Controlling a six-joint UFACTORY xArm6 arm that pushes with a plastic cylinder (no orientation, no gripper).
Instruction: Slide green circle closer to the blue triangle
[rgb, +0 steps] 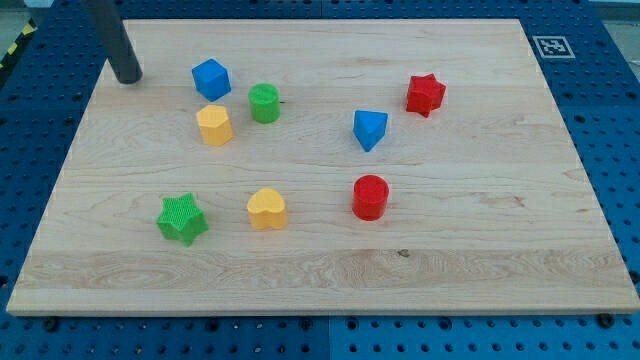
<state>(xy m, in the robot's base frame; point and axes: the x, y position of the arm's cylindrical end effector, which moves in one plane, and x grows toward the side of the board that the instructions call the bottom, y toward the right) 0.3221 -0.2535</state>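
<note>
Near the counter's (560, 250) bottom edge sit a green star (182, 218), yellow heart (267, 208) and red cylinder (370, 196). Farther up, the blue triangle (369, 129) lies right of the green circle (264, 103), well apart. My tip (127, 77) rests at the top-left corner; no jaws exist. A coded marker (553, 45) occupies the top-right corner, no readable writing.

green circle (264, 103) left of blue triangle (369, 129) | my tip (128, 78) further left

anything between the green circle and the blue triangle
Nothing: in the camera view, bare board separates the green circle from the blue triangle. My tip sits far off toward the view's left.
</note>
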